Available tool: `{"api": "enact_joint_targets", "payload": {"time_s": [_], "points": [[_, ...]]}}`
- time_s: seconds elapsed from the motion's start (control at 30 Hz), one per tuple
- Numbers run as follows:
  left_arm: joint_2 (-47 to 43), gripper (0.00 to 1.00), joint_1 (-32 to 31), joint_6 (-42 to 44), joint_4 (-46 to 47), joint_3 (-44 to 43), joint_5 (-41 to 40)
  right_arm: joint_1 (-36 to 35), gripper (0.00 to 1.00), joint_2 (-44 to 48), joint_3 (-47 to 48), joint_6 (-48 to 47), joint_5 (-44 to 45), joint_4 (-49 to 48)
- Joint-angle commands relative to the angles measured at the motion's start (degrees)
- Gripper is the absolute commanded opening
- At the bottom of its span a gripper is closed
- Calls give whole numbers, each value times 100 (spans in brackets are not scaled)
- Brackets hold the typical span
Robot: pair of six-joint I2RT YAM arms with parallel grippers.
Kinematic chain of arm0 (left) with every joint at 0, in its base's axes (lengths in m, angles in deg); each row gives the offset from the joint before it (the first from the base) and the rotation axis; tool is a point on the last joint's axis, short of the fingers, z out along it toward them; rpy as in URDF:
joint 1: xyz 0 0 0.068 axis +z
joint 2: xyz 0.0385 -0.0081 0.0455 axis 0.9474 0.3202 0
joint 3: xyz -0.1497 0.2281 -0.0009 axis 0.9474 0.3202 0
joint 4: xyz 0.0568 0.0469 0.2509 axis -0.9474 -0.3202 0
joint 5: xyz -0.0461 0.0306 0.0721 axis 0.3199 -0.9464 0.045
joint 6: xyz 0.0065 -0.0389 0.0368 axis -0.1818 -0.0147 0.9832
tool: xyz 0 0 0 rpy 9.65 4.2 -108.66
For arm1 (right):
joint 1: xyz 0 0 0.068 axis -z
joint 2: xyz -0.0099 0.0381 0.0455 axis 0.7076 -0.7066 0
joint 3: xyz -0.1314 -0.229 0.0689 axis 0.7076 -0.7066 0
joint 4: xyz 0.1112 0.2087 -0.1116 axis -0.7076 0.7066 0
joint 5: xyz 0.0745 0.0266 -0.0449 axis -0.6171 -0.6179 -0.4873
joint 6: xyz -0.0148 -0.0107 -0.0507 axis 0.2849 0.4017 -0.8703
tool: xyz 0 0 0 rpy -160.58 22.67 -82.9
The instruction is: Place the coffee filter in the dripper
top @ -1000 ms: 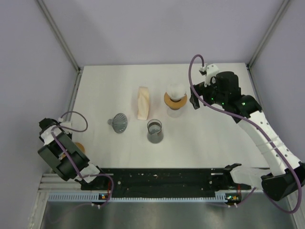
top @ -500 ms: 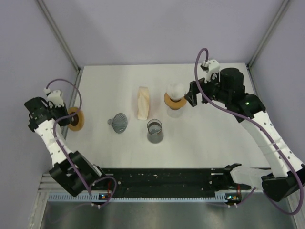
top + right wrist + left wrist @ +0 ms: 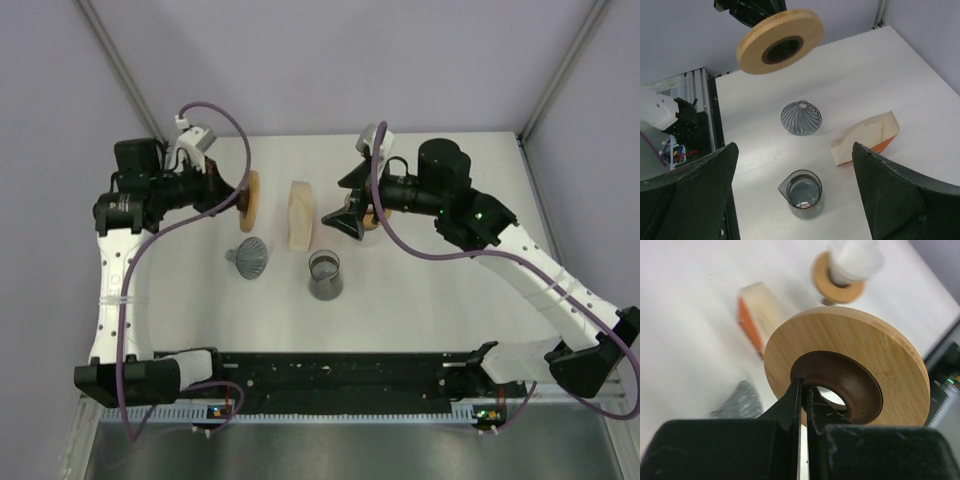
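The pack of coffee filters point(image 3: 300, 215), cream paper in an orange sleeve, lies on the table at centre back; it also shows in the left wrist view point(image 3: 756, 315) and the right wrist view point(image 3: 866, 139). The grey ribbed dripper point(image 3: 250, 258) sits mouth-down left of it, also seen in the right wrist view point(image 3: 801, 118). My left gripper point(image 3: 232, 197) is shut on the inner rim of a wooden ring point(image 3: 855, 345), held in the air left of the pack. My right gripper point(image 3: 342, 215) is open and empty, just right of the pack.
A glass beaker point(image 3: 325, 275) stands in front of the pack, below my right gripper in its wrist view point(image 3: 801, 191). A second wooden ring with a white top point(image 3: 846, 267) stands at the back right, mostly hidden behind my right gripper in the top view.
My left arm has swung up from the left edge and carried the wooden ring right, toward the pack. My right gripper has moved left, past the white-topped ring.
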Motion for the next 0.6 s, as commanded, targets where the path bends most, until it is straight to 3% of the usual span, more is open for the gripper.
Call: {"api": "enact_joint_targets", "payload": {"time_s": [0.0,0.33,0.5,0.57], "points": [[388,0,-845,58,-886,-518,1472,1,96,48,15,-1319,-1364,-461],[582,0,-2323,1571,-2250,-1090,2299,-8,88,128,84,-2526,-2823,408],[652,0,-2824,1562,-2215,-1082,2247,-113,76,-171,233,-2315,-3125,488],[670,0,-2913,1527,-2180,-1055,2185,-140,67,-250,339,-2271,-3194,576]]}}
